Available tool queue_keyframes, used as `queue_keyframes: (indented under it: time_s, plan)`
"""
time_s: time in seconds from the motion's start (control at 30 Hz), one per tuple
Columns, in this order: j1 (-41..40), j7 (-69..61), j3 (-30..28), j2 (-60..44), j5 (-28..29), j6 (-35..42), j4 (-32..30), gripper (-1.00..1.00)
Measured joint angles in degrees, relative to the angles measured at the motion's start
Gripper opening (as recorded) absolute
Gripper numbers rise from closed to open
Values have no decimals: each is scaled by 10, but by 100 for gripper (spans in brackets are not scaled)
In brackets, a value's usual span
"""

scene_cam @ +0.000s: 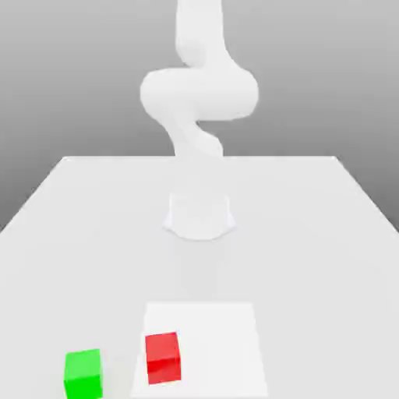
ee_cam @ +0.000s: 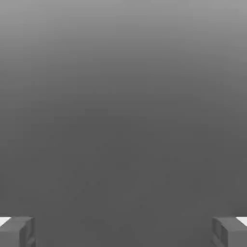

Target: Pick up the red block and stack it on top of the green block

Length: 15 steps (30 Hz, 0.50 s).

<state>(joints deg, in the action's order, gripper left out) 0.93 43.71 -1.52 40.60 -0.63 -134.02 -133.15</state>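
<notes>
Stacking of two cubes, before grasping. The red block (scene_cam: 163, 358) rests on a pale square patch (scene_cam: 218, 351) of the worktop (scene_cam: 312, 273), near the patch's edge toward the exterior view's left; the green block (scene_cam: 83, 375) sits apart from it, farther to that side, on the worktop itself. The jaws (ee_cam: 124, 232) are spread wide with nothing between them. Handling, as judged from appearance: the red block has plain, flat, unmarked faces and sharp edges, suggesting a stiff body that should neither dent nor sag under a squeeze; its small size suggests a light load, though weight cannot be read from the surface. The smooth sides may slip if pinched off-centre or across a corner. Recommended hold: two opposite upright faces, jaws square to them and near mid-height, leaving the underside free to settle flat on the green block's top.
</notes>
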Motion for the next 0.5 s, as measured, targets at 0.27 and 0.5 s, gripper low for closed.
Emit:
queue_keyframes:
  time_s: [0.27,0.5]
  plan:
    - [24,-73,-43,-170,-26,-71,-44,0]
    - [31,-134,-65,-316,-45,-133,-82,0]
